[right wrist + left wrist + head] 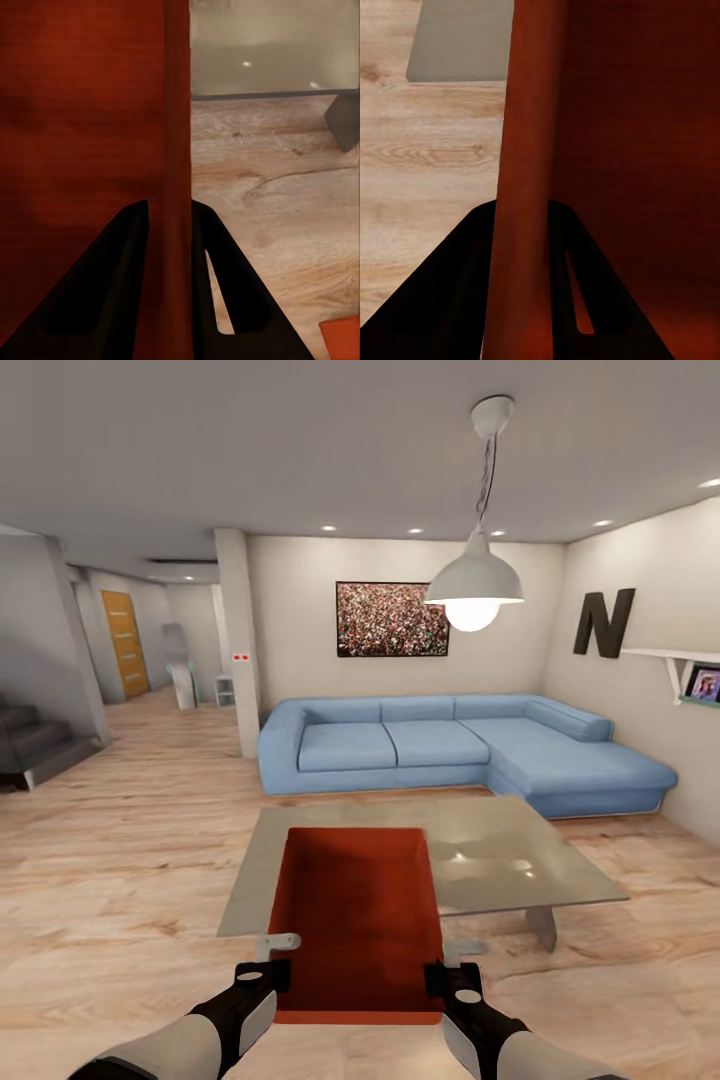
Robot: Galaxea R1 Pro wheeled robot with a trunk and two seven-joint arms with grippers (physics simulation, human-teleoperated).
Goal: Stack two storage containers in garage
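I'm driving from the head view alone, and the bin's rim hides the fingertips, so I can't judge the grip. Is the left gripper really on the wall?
Observer: Yes. In the left wrist view, the left gripper straddles a side wall of the container, one finger inside and one outside.
Operator: And the right?
Observer: Same. The right gripper pinches the opposite wall, with a finger on each face.
Operator: Anything below that I miss?
Observer: The right wrist view shows an orange-red corner over the wood floor. I cannot tell whether it is the second bin.
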